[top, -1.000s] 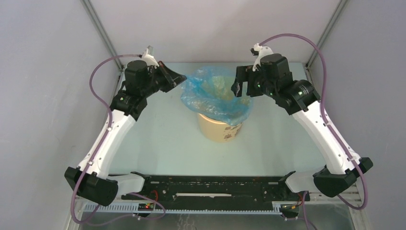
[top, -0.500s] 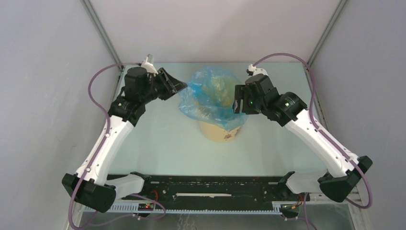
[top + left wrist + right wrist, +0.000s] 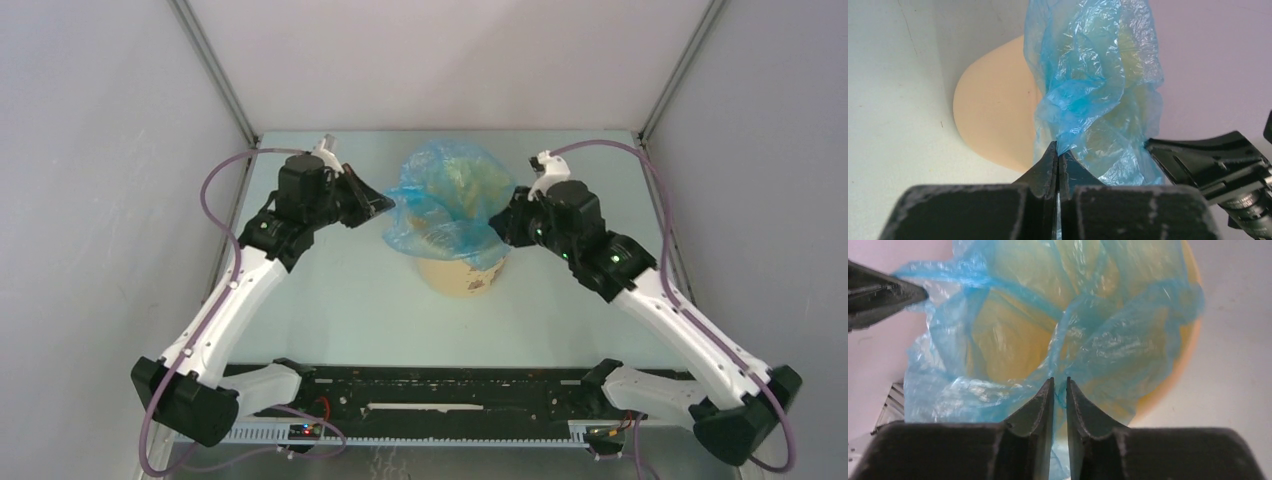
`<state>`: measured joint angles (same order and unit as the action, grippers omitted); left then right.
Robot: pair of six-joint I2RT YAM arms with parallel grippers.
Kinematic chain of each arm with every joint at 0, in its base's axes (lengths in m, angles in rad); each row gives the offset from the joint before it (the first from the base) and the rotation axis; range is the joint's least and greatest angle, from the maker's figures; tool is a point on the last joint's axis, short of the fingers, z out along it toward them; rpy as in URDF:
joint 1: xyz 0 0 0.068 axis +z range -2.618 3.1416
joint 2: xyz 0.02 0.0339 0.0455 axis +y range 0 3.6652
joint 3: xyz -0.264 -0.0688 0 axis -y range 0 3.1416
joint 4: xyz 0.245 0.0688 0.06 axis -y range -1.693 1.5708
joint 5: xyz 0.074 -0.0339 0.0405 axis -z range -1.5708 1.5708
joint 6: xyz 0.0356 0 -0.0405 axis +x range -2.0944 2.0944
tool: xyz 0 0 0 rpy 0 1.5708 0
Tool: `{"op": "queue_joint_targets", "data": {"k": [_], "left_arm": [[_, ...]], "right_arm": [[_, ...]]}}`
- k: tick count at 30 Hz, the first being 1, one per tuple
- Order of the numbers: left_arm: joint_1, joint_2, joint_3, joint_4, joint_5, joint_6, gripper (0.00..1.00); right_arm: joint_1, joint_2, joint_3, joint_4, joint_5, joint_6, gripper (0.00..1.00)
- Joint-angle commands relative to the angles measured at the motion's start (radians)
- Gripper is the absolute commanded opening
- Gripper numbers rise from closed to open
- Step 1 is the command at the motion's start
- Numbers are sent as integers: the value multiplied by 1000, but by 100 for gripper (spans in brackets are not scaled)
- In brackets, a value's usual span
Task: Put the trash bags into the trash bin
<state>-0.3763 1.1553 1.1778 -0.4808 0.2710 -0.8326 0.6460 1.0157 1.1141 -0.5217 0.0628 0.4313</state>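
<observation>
- The trash bin (image 3: 463, 276) stands upright on the desk (image 3: 340, 300), between the two arms.
- The trash bag (image 3: 445, 195) sits over the top of the bin. Its blue film hides the rim and billows up above and behind the bin, and only the bin's lower front wall shows in the top view.
- The left tool (image 3: 384, 206) is just left of the bin's top. Its jaws are pressed together, with a twisted corner of the bag pinched at their tips, as the left wrist view shows.
- The right tool (image 3: 503, 222) is at the right side of the bin's top. Its jaws are drawn to a thin slit, and a fold of the bag runs down into that slit, so it appears to grip the film.
- A second ago the right tool hung higher, right of the bin, with its jaws apart at the bag's edge. It has since dropped towards the bin's rim and closed, and the whole right arm lies lower.
- The left tool has shifted a little towards the bin.
- The bag's mouth, spread wide a second ago, is now more bunched over the bin.
</observation>
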Motion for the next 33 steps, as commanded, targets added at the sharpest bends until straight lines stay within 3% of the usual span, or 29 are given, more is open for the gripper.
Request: {"op": "queue_joint_targets", "data": {"k": [1, 6, 8, 11, 14, 23, 33], "left_arm": [[14, -43, -23, 46, -35, -5, 0], [34, -69, -66, 71, -29, -6, 0], [34, -72, -74, 85, -16, -15, 0], [34, -69, -72, 96, 2, -33, 0], [34, -63, -67, 97, 8, -48, 0], [34, -33, -50, 106, 40, -60, 0], [34, -27, -32, 81, 47, -36, 0]], "right_arm": [[-20, 80, -5, 283, -48, -44, 22], [-67, 38, 4, 185, 10, -87, 30], [-74, 8, 21, 65, 33, -82, 42], [-78, -14, 84, -83, 43, -49, 70], [-78, 1, 166, -194, 71, 27, 82], [17, 218, 493, -362, 178, 70, 87], [139, 505, 708, -562, 346, 100, 86]]}}
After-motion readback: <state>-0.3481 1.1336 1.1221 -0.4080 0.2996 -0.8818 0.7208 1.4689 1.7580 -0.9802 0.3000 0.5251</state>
